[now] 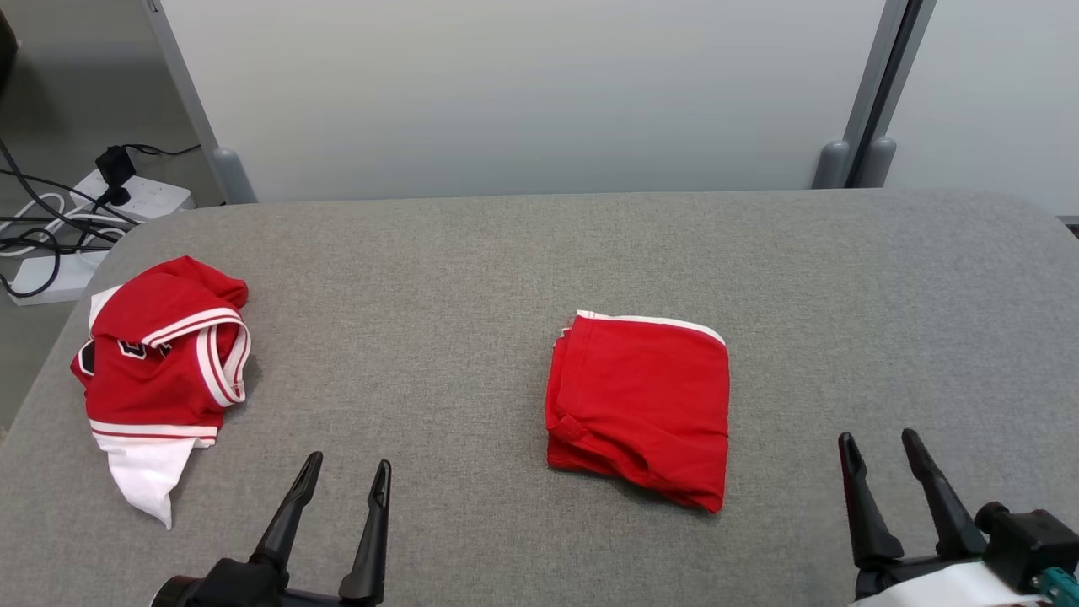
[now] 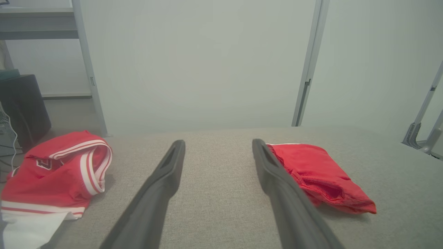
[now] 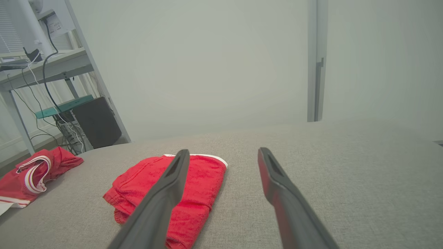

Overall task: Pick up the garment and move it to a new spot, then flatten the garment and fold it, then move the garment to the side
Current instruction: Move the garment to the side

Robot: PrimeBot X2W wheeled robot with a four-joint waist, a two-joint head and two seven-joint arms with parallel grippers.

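Grey fabric table (image 1: pixel 506 253) is stretching before me. I'm seeing a crumpled jersey (image 1: pixel 160 362) lying at left, the folded red garment (image 1: pixel 645 405) sitting mid-table, and left gripper (image 1: pixel 348 462) and right gripper (image 1: pixel 877 437) hovering near, fingers spread wide, empty.

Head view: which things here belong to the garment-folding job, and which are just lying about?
Job: folded red garment, mid-table; crumpled red-and-white jersey, left side, possibly; left gripper and right gripper, both open; grey table.
Lying about: power strip and cables on the floor, upper left.
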